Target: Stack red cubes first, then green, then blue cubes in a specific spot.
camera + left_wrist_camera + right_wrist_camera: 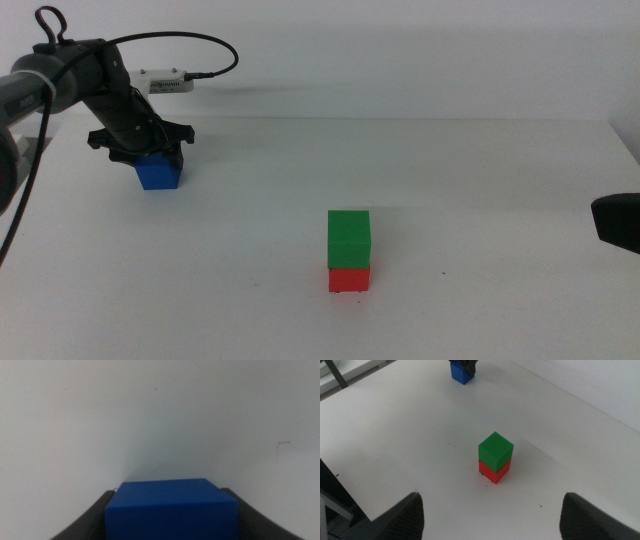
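The green cube (348,238) sits squarely on the red cube (348,279), both matte and plain, forming a two-high stack on the white worktop (480,200) near the centre. The dark blue cube (159,171) rests well apart, toward ten o'clock from the stack, between the left claw's (150,150) dark jaws.

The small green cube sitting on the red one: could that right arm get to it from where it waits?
Probably yes. The small green cube lies ahead of the open right gripper, with only bare white table between.
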`<action>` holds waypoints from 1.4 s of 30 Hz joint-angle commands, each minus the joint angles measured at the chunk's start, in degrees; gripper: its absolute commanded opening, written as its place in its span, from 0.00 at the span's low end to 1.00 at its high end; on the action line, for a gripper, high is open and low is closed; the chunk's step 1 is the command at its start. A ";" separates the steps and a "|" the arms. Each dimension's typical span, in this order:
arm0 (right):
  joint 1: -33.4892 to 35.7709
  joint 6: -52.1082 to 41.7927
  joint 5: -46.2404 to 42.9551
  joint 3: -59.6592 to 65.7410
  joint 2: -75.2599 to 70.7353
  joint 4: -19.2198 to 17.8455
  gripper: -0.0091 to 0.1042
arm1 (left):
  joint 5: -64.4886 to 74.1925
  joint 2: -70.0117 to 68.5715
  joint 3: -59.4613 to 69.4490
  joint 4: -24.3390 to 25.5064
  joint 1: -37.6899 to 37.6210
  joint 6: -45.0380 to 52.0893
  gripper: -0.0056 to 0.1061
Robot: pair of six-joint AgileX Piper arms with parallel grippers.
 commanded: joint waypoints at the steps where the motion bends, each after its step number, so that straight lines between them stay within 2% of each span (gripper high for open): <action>1: -0.34 -0.02 -0.41 0.14 0.00 -0.06 0.90 | 0.52 -0.79 -0.30 -0.87 0.11 -0.22 0.27; 3: -0.34 -0.02 -0.41 0.14 0.00 -0.06 0.90 | 2.67 -2.29 -0.18 -1.01 -0.02 -0.08 0.04; 7: -0.34 -0.02 -0.41 0.14 0.00 -0.06 0.90 | 4.03 -9.71 4.84 -0.45 -1.79 -1.16 0.03; 9: -0.34 -0.02 -0.41 0.14 0.00 -0.06 0.90 | 2.01 -16.17 12.30 1.01 -3.65 -6.00 0.03; 14: -0.34 -0.02 -0.41 0.14 0.00 -0.06 0.90 | -1.13 -32.02 28.17 12.17 -14.98 -22.90 0.03; 18: -0.34 -0.02 -0.41 0.14 0.00 -0.06 0.90 | 0.46 -36.64 29.06 20.58 -27.63 -42.73 0.03; 20: -0.34 -0.02 -0.41 0.14 0.00 -0.06 0.90 | 2.15 -36.64 28.38 22.82 -33.61 -48.23 0.03; 24: -0.34 -0.02 -0.41 0.14 0.00 -0.06 0.90 | 0.27 -36.00 27.18 22.99 -41.58 -50.68 0.03; 28: -0.34 -0.02 -0.41 0.14 0.00 -0.06 0.90 | -0.41 -34.02 25.21 22.99 -45.44 -54.58 0.03; 36: -0.34 -0.02 -0.41 0.14 0.00 -0.06 0.90 | 7.34 -27.62 17.02 23.29 -46.66 -56.33 0.03; 42: -0.34 -0.02 -0.41 0.14 0.00 -0.06 0.90 | 6.58 -26.39 15.68 23.15 -46.66 -57.41 0.03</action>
